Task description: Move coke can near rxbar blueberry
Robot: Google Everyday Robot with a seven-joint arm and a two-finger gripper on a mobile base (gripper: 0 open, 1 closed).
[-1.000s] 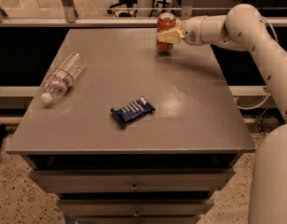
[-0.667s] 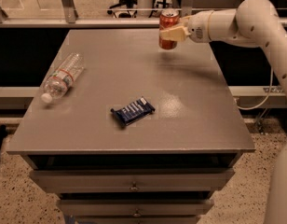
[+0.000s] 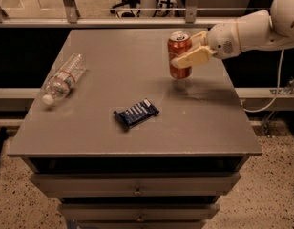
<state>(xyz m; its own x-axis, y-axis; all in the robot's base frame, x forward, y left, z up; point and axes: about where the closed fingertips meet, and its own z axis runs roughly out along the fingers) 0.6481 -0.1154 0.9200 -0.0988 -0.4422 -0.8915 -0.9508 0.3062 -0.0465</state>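
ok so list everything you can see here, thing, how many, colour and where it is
coke can: 1, red with a silver top, upright in the gripper over the far right part of the table
rxbar blueberry: 1, dark blue with white lettering, lying flat near the front middle of the table, apart from the can
water bottle: 1, clear plastic with a white cap, on its side at the left of the table
table: 1, grey-brown top with drawers below
cable: 1, white, hanging to the right of the table
arm: 1, white, reaching in from the right
gripper: 1, beige fingers closed around the coke can
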